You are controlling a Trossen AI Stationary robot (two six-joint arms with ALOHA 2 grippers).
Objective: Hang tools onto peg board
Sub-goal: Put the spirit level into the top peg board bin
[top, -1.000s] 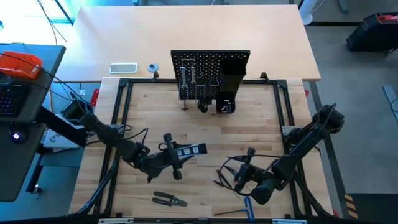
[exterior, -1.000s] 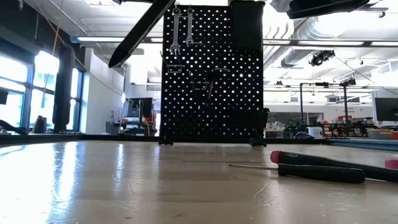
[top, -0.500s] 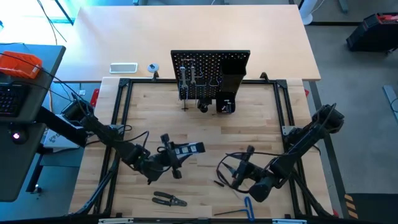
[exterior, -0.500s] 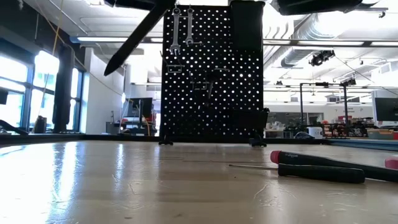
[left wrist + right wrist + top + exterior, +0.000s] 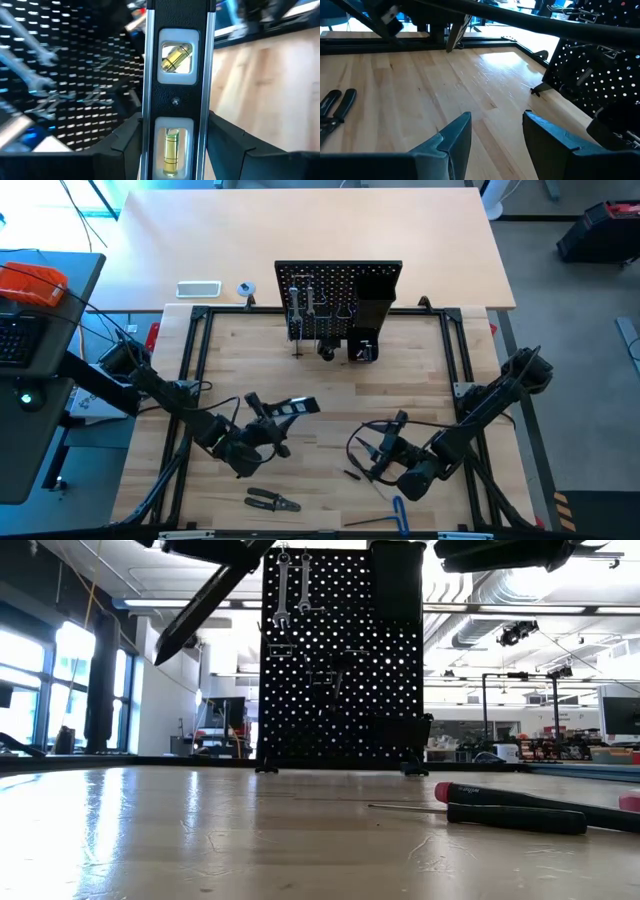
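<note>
Wooden table (image 5: 330, 390): left gripper (image 5: 262, 432) clamping dark level (image 5: 175, 100) between fingers, moving toward peg board (image 5: 338, 300); right gripper (image 5: 385, 457) waiting, fingers wide, empty.

Left gripper (image 5: 262, 425) raised off the table, fingers (image 5: 227, 142) clamped on the dark level (image 5: 176, 90). Right gripper (image 5: 388, 448) beside it, also raised, fingers (image 5: 457, 137) spread apart, holding nothing.
</note>
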